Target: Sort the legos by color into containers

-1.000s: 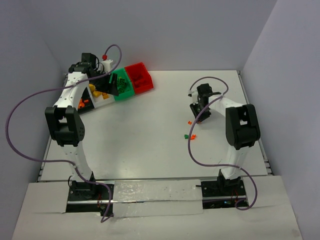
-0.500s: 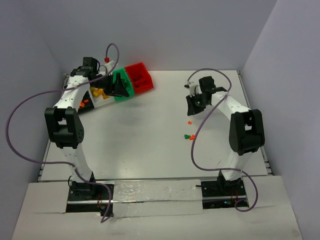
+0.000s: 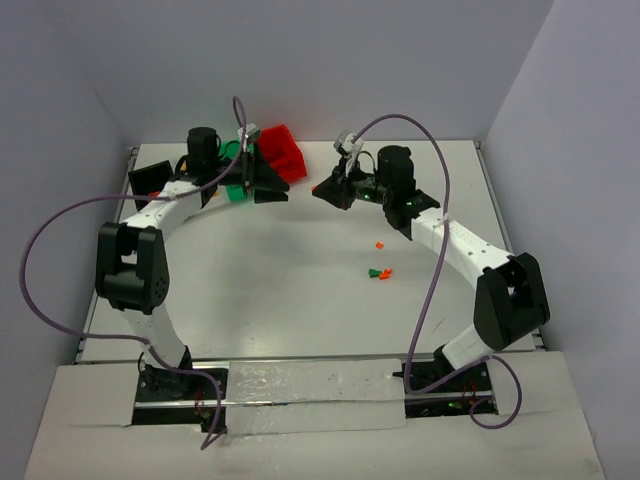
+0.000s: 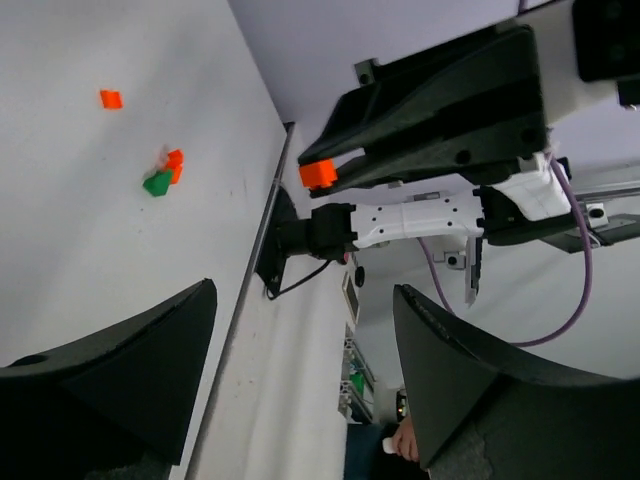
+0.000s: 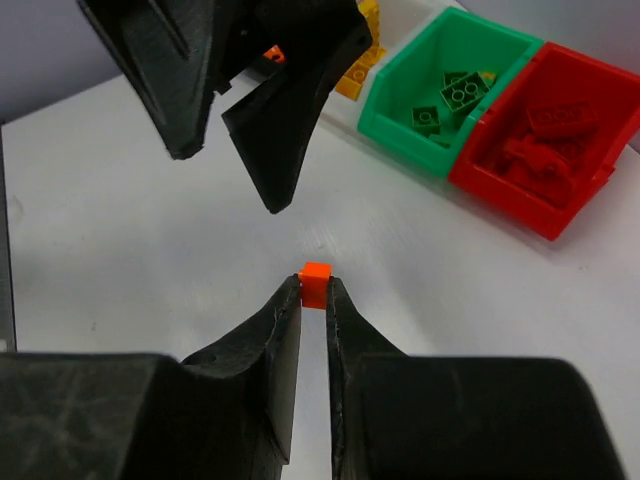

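Note:
My right gripper (image 5: 314, 290) is shut on a small orange lego (image 5: 314, 283), pinched at the fingertips above the table. In the top view the right gripper (image 3: 322, 190) sits at the back middle, facing my left gripper (image 3: 272, 180). The left gripper (image 4: 300, 380) is open and holds nothing; its view shows the orange lego (image 4: 320, 175) in the right jaws. The green container (image 5: 450, 90) holds green legos and the red container (image 5: 545, 150) holds red ones. Loose orange and green legos (image 3: 380, 272) and a lone orange one (image 3: 379, 244) lie on the table.
A black container (image 3: 150, 180) lies at the back left, behind the left arm. Yellow legos (image 5: 360, 60) show beyond the left fingers (image 5: 290, 110). Purple cables loop over both arms. The walls close in at the back and on both sides.
The right arm swung left from the loose legos to the back middle, carrying the orange lego. The left gripper left the containers, turned toward the right gripper and opened wider.

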### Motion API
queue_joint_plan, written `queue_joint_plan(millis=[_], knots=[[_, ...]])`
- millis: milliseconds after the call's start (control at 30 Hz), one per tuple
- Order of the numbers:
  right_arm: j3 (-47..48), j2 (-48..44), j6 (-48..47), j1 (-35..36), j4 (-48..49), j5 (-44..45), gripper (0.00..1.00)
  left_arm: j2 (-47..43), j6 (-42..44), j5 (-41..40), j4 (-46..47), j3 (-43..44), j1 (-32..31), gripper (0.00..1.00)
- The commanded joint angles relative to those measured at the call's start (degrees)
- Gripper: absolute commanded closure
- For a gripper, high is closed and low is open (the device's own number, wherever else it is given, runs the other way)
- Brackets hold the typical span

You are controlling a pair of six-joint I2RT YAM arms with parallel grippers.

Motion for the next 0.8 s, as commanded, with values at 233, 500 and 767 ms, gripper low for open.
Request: queue_joint_plan(millis=[233, 500, 767], knots=[[-0.77, -0.29, 8.09, 2.75, 14.76, 0.69, 1.0, -1.92, -40.95, -2.22, 53.9, -5.91, -0.12, 0.26], [-0.77, -0.75, 8.25, 4.13, 15.94, 1.84, 1.0, 0.39, -42.0, -2.58, 52.58, -4.03, -1.26, 0.33], [-0.34, -0.61, 6.3, 4.84, 16.11, 3.27, 1.0, 1.55, -40.64, -1.31, 48.73, -2.49, -2.24, 0.33]])
